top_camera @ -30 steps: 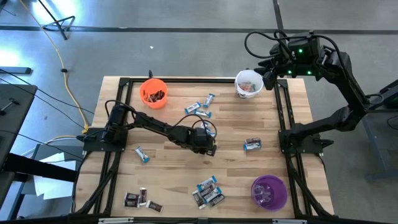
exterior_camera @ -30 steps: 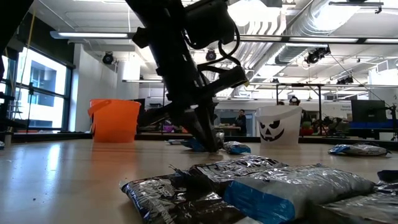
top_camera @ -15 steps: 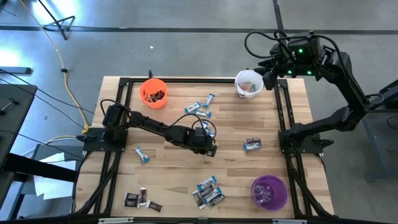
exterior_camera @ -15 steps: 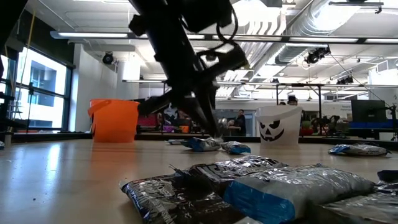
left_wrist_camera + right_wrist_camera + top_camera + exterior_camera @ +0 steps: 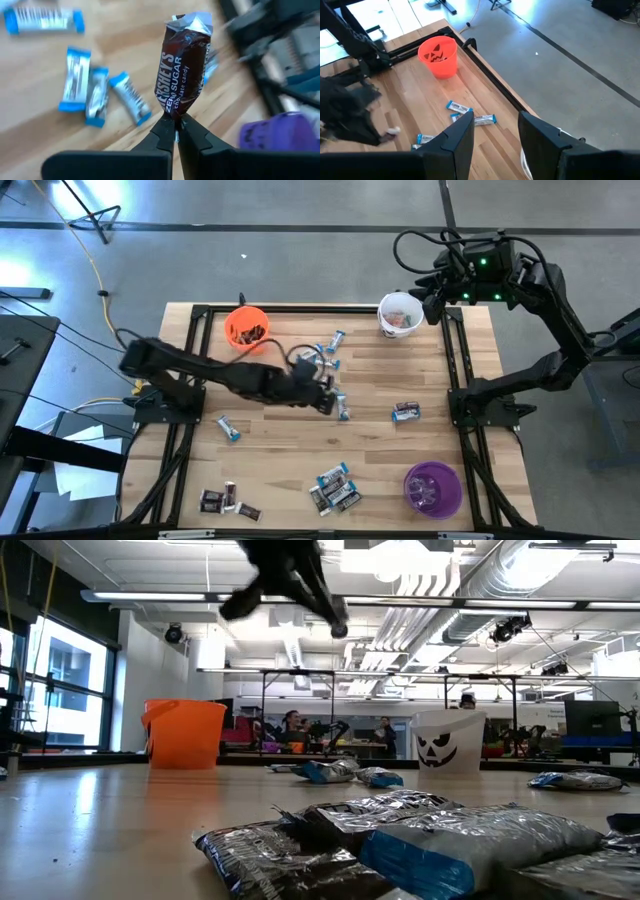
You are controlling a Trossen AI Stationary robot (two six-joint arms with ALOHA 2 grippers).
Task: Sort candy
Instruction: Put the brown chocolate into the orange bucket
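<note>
Currently my left gripper (image 5: 175, 131) pinches a brown Hershey's Zero Sugar candy (image 5: 182, 67) by its lower end, raised above the table (image 5: 280, 450), near the blue-and-white candies. My right gripper (image 5: 495, 132) waits spread beside the white cup (image 5: 400, 315).

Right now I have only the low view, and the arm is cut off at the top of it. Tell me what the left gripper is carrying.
Observer: The left gripper is shut on one dark brown candy, pinched by the end of its wrapper and lifted off the table.
Operator: Give me the contents of the orange cup.
Observer: From above, the orange cup has dark pieces in it.
Operator: Place the right arm for me.
Observer: The right gripper is open and holds nothing. In the high view it hangs just beside the white cup, on the right arm's side of the table.
</note>
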